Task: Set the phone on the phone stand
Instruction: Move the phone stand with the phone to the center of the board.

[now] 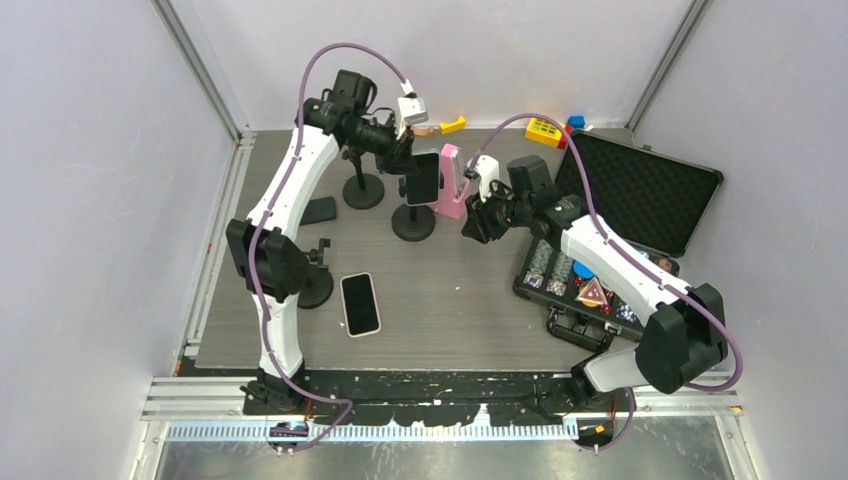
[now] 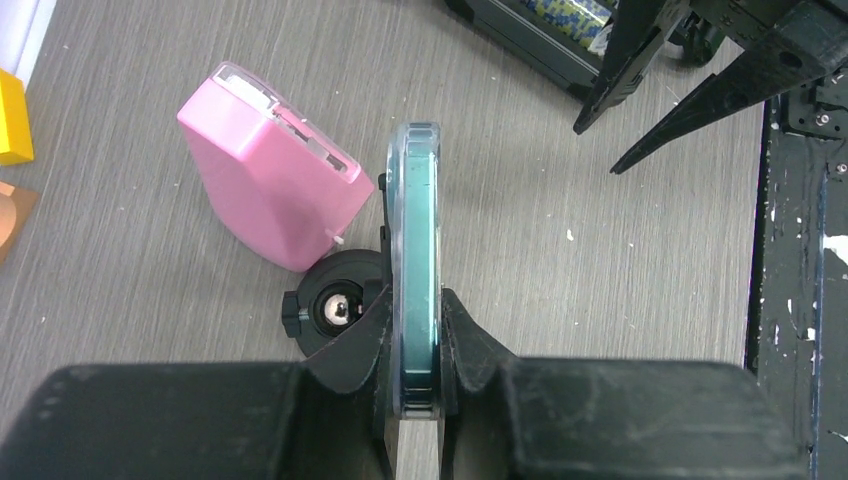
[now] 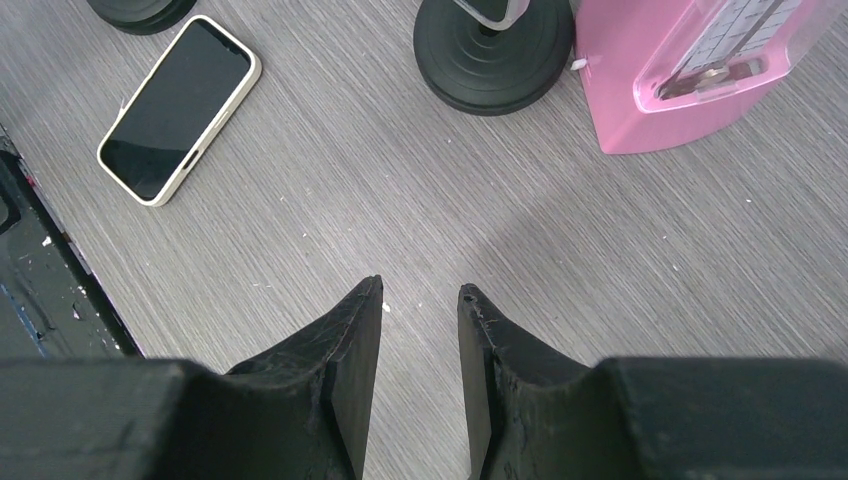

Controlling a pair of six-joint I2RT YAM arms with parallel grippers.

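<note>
We see the left gripper (image 2: 415, 320) clamped on the edge-on phone (image 2: 415, 200), upright over the phone stand (image 2: 335, 305). The phone hides the stand's cradle, so we cannot tell whether it is seated. The right gripper (image 3: 420, 320) hangs slightly parted, empty.

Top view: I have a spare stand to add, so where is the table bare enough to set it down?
The widest bare patch is front centre, between the flat phone and the open case. The far middle is crowded: the phone stand, pink box, left gripper and right gripper.
</note>
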